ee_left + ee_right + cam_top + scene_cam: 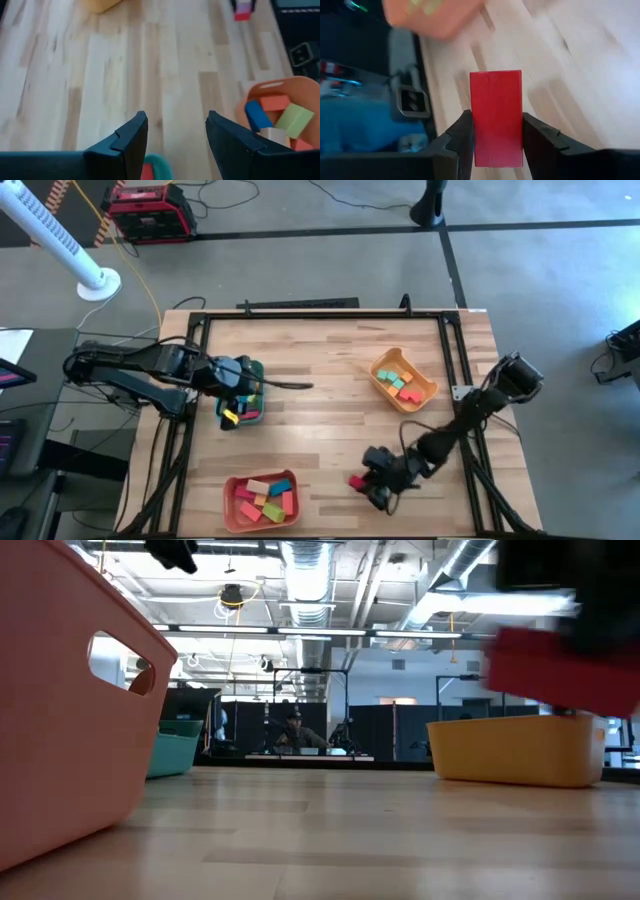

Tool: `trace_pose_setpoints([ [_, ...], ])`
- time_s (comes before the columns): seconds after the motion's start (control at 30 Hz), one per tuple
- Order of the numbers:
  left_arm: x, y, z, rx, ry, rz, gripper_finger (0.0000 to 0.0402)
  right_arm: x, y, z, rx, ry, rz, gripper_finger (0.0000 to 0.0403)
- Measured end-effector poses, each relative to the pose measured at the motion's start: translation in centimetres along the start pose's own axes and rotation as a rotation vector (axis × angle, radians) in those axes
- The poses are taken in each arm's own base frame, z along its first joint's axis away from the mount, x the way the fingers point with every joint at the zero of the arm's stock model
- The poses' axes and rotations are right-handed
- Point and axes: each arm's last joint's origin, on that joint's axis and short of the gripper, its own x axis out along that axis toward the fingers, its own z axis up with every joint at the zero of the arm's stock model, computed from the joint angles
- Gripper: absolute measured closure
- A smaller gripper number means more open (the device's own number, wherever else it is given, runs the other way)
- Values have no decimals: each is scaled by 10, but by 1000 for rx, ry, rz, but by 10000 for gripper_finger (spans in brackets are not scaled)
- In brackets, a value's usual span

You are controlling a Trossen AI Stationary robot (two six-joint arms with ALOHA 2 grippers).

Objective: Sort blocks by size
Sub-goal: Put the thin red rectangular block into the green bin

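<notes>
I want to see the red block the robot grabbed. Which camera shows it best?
The right wrist view: the red block fills it, pinched between the right end effector fingers. The high view shows only a small red spot. The low view shows a red blur. The left wrist view catches it far off.

The left arm reaches in from the left edge of the high view, stretched level toward the frame's middle, its left claw (pixel 243 387) sitting left of centre. In its own wrist view the two dark fingers (pixel 131 145) stand well apart with nothing between them.

The right arm comes in from the right edge, folding down and leftward in a bent line to the lower middle of the high view, where the right claw (pixel 372 480) sits. Its fingers (pixel 462 142) press against both sides of a red block (pixel 496 117).
</notes>
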Motion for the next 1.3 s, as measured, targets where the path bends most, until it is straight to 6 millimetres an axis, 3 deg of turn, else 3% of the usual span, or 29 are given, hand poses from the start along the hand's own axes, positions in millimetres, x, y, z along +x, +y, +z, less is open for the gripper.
trace_pose_setpoints([
  [0.3, -2, -19, 5, 115, -78, -60, 210, 6, -9, 64, -21, -96, 227, 240],
  [0.57, -2, -22, 11, 139, -142, -45, 210, 0, -22, 116, -9, -201, 392, 239],
  [0.87, -1, -24, 23, 190, -250, -26, 210, -21, -7, 177, -100, -311, 518, 239],
  [1.07, 5, -30, 31, 253, -311, -34, 207, -33, 0, 203, -124, -354, 543, 239],
  [1.3, 19, -37, 39, 284, -339, -42, 177, -39, 4, 213, -136, -368, 558, 239],
])
